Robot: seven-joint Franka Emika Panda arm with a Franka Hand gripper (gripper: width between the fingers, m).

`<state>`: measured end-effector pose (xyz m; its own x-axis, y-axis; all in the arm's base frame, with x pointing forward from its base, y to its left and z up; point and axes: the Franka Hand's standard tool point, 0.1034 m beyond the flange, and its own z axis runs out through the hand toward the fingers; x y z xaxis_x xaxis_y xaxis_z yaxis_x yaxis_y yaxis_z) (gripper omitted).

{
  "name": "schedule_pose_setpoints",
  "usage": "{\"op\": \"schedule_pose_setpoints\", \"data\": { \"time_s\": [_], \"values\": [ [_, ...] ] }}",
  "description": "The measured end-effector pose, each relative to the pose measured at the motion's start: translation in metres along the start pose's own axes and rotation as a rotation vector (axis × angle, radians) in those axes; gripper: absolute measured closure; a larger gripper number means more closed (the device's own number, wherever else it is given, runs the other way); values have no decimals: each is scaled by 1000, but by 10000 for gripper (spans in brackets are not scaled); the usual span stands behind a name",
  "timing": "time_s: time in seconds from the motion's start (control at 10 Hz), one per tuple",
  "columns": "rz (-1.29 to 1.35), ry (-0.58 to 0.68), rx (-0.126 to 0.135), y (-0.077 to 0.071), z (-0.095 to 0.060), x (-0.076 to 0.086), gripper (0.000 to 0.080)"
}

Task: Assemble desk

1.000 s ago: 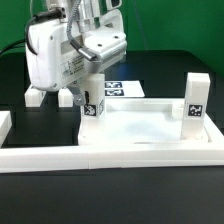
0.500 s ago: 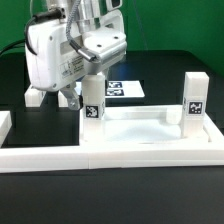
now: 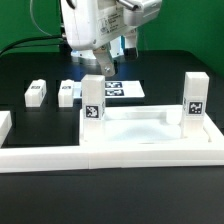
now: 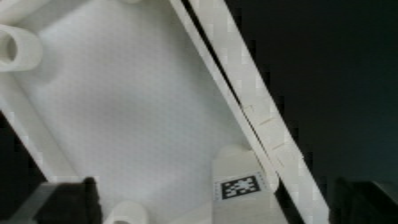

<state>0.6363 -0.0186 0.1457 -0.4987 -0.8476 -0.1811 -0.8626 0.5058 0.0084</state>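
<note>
1. While my gripper (image 3: 102,66) hangs above the back of the work, two small white tagged plastic blocks lie loose on the black table (image 3: 30,70) at the exterior view's far left. These are the outer loose leg block (image 3: 37,93) and, just beside it, the inner loose leg block (image 3: 68,93).
2. Next right, the left upright leg block (image 3: 92,101) stands at a front corner of the white plastic rimmed rectangular tabletop (image 3: 140,128). My gripper is above it and apart from it.
3. Hand state: the wrist view shows my dark fingertips (image 4: 68,200) spread wide with nothing clamped between them. Tabletop and one tagged leg lie below.
4. Behind the tabletop lies the flat white marker board (image 3: 122,88).
5. Far right, the right upright leg block (image 3: 194,97) stands at the other front corner.
6. Along the front runs the long white border rail (image 3: 110,157); the tabletop sits close against it.
7. Judgement: two legs are up and two are left, so the step in hand looks like fetching the third.
8. The next move calls for travel left to the inner loose leg block, a descent with the jaws straddling it, and a square close. Whether the standing legs are fully seated, I cannot tell.
</note>
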Motion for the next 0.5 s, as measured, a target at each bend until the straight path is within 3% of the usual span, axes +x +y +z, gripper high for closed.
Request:
{"op": "schedule_pose_setpoints", "data": {
  "time_s": [0.3, 0.5],
  "values": [
    [-19, 6, -10, 6, 5, -3, 150],
    [-205, 4, -47, 29, 10, -8, 150]
  ]
}}
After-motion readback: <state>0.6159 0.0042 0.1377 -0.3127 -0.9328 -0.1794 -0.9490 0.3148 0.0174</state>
